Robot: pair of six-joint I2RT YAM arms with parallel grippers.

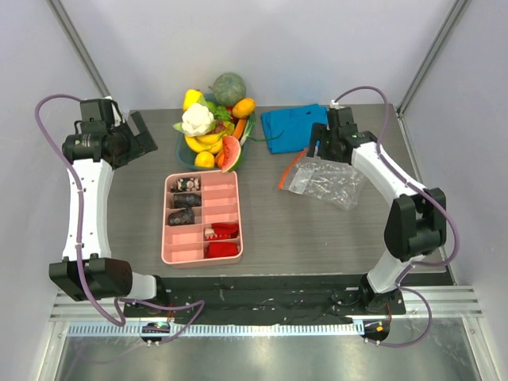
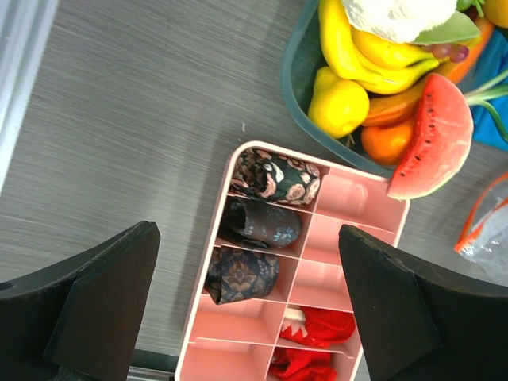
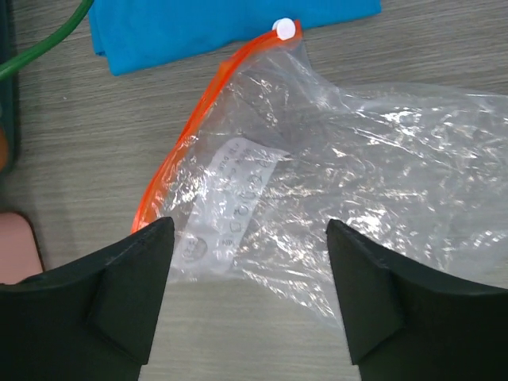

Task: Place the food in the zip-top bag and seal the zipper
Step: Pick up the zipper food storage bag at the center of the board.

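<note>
Grey wood-grain table carries everything. I note the pink tray at centre-left, with dark and red pieces in its compartments. A blue cloth lies folded at the far right.

The food is heaped in a teal bowl at the far centre, just beyond the tray; none of it is in the bag. A watermelon slice leans out over the bowl's rim toward the tray's far corner.

The zip-top bag lies crumpled and flat just in front of the cloth, with its zipper along the left edge and a white slider at its far end.

The left gripper hangs to the left of the tray with its jaws spread wide and empty. The right gripper is over the bag, its jaws spread to either side of it. They do not touch the plastic.
</note>
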